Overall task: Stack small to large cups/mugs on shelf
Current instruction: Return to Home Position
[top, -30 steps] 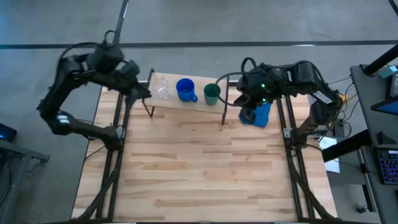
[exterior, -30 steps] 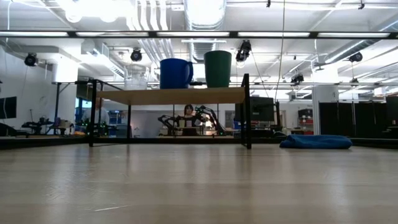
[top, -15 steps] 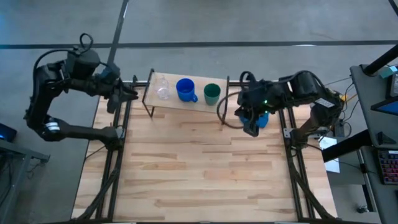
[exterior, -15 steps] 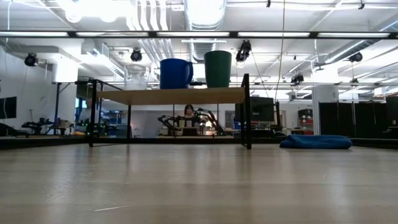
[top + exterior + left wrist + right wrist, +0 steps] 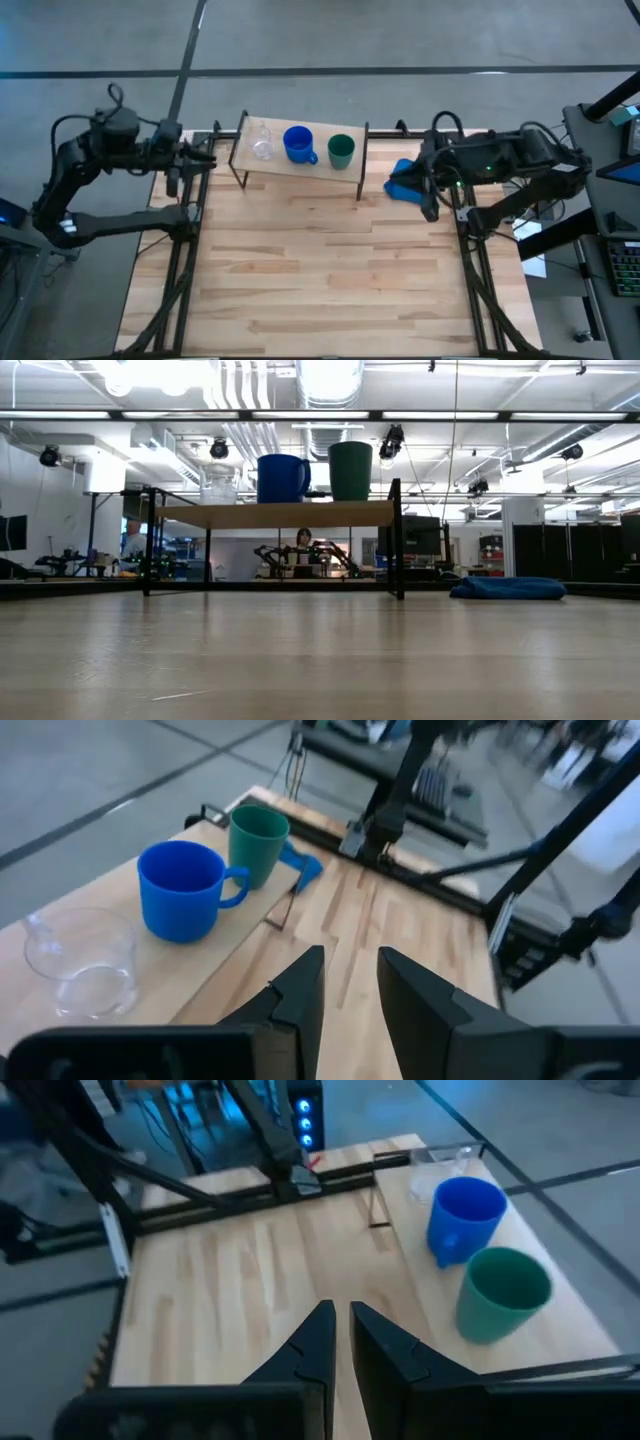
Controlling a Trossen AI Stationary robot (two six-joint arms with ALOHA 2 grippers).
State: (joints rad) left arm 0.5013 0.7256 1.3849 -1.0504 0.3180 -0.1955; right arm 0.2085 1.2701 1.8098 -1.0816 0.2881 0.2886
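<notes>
Three vessels stand upright in a row on the light-wood shelf (image 5: 300, 163), which stands on thin dark legs at the table's far edge. They are the clear glass cup (image 5: 261, 141), the blue mug (image 5: 297, 144) and the green cup (image 5: 341, 151). My left gripper (image 5: 207, 160) hovers open past the shelf's left end, off the table's left rail. My right gripper (image 5: 429, 203) is shut, beyond the shelf's right end. The left wrist view shows the glass cup (image 5: 80, 960), blue mug (image 5: 185, 890) and green cup (image 5: 258, 842) beyond my left gripper (image 5: 351, 965). My right gripper (image 5: 342, 1315) touches nothing.
A crumpled blue cloth (image 5: 404, 178) lies on the table right of the shelf, just beside my right gripper. The plank table (image 5: 320, 280) stretches bare toward its near edge. Dark rails (image 5: 190, 250) run along both sides. In the low view the room shows beneath the shelf (image 5: 275, 514).
Both arms have drawn back from the shelf. The left one swung toward the table's left edge and the right one toward the right edge, uncovering the blue cloth it had hovered over. The three vessels have stayed in place.
</notes>
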